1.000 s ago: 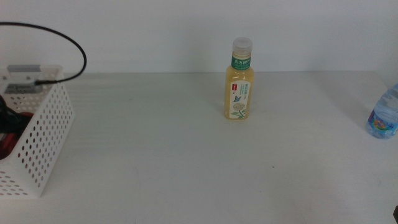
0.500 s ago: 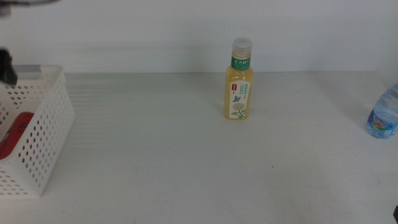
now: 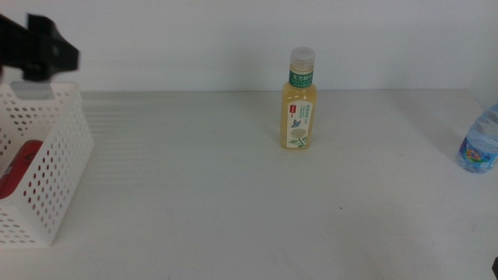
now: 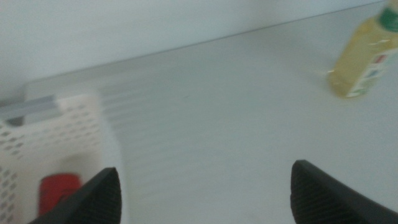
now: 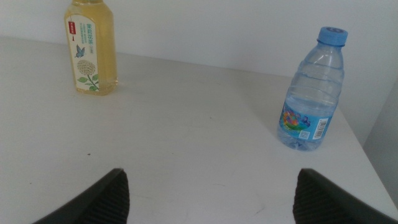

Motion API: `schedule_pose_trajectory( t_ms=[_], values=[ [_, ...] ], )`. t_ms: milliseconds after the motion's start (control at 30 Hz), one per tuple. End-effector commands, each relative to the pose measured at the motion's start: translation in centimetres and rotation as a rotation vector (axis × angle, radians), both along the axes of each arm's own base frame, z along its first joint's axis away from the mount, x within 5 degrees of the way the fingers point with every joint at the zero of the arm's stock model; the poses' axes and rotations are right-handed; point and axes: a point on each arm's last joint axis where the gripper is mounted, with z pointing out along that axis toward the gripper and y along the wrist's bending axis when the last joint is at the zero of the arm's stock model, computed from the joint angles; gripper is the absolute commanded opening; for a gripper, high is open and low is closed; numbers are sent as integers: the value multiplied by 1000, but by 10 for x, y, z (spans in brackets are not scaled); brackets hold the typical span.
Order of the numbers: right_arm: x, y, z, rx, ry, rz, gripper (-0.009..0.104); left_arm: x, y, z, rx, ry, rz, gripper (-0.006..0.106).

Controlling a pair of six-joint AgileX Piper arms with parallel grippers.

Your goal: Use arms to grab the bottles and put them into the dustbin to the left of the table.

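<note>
Two bottles stand on the table point(image 3: 233, 194) and one can lies in the basket — plenty of bare tabletop between them. The tea bottle point(image 3: 299, 101) is upright near the back edge, well apart from everything. The water bottle point(image 3: 479, 141) is at the table's right edge, partly cut off in the middle view; the right wrist view shows it upright, blue cap on, close to that edge. The white basket point(image 3: 54, 179) sits at the left side, and the red can point(image 3: 17, 166) shows through its open top, lying inside. Above the basket's back rim hangs the left gripper point(image 3: 39, 50), a dark blur up high; its wrist view shows the jaws spread wide with nothing between them. The right gripper point(image 5: 208, 205) waits low at the near side, jaws also parted and empty, facing both bottles.
</note>
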Motion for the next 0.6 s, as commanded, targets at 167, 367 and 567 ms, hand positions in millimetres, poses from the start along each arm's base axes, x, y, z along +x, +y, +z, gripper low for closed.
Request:
schedule_pose_trajectory(
  t_ms=[167, 367, 567],
  values=[
    [-1, -1, 11, -6, -106, -7, 72, -34, -30, -9, -112, -224, -115, 87],
    [-1, -1, 11, -6, -106, -7, 72, -50, -49, -60, -198, -262, -180, 87],
    [-1, -1, 11, -6, -106, -7, 72, -58, -60, -106, -221, -304, -213, 87]
  ],
)
